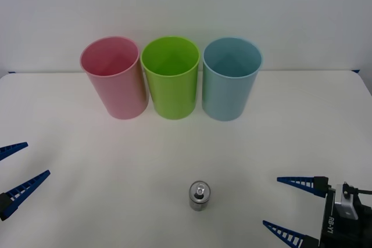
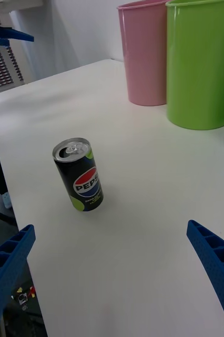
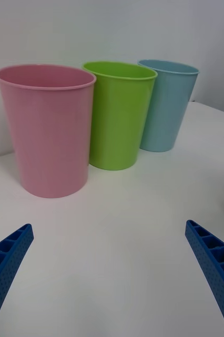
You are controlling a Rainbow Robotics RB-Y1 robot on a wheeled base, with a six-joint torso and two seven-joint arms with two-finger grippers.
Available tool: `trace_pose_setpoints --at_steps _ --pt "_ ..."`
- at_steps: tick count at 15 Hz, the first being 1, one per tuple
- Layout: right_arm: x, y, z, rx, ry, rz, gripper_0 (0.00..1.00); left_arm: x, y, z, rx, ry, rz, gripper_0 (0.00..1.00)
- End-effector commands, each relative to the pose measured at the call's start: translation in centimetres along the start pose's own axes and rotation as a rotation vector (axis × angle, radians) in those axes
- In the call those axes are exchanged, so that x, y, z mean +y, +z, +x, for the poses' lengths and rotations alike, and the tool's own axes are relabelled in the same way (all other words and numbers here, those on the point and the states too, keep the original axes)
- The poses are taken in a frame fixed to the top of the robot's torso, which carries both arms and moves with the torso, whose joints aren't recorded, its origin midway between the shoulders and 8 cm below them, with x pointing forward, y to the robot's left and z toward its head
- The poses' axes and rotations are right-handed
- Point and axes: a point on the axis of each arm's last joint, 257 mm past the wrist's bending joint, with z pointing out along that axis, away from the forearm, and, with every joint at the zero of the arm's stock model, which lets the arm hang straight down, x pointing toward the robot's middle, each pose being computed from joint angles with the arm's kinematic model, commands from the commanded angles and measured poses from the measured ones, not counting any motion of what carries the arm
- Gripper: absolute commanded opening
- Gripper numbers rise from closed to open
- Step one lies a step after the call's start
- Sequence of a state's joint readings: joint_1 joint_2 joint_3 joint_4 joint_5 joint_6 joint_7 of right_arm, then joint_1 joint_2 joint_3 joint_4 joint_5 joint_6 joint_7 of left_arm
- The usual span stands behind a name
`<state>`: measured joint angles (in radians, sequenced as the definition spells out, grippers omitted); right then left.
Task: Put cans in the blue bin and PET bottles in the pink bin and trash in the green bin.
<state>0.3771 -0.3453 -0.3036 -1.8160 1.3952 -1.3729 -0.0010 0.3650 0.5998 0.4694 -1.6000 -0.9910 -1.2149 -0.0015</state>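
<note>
Your can (image 1: 199, 196) stands upright on the white counter (image 1: 87, 161), near its front edge and well apart from the three bins lined up against the back wall: pink bin (image 1: 114, 76) on the left, green bin (image 1: 170, 76) in the middle, blue bin (image 1: 230, 77) on the right. Your right pincer (image 1: 290, 204) sits wide and empty to the right of the can; your left pincer (image 1: 18, 168) is also wide and empty, off at the left edge.

Watch the approach: the can is small and light, so a finger brushing it before both sides close would likely tip it, and it could roll. The green and blue bins nearly touch, so a release off-centre could drop it in the wrong one or clip a rim.

The counter is plain, smooth and bare otherwise. A pale wall closes the back.
</note>
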Motion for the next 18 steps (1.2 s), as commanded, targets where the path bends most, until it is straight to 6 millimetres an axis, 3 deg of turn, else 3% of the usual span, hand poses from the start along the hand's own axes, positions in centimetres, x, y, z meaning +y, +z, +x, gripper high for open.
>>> trace_pose_setpoints --at_steps 1,11,18 --pt "0.9 1.4 1.1 -0.012 0.04 -0.015 1.0 0.0 0.0 0.0 0.0 0.0 0.0 1.0" --pt "2.5 6.7 3.7 -0.046 0.029 -0.008 1.0 0.0 0.0 0.0 0.0 0.0 0.0 1.0" --pt "3.4 10.8 3.4 -0.074 0.043 0.014 1.0 0.0 0.0 0.0 0.0 0.0 0.0 1.0"
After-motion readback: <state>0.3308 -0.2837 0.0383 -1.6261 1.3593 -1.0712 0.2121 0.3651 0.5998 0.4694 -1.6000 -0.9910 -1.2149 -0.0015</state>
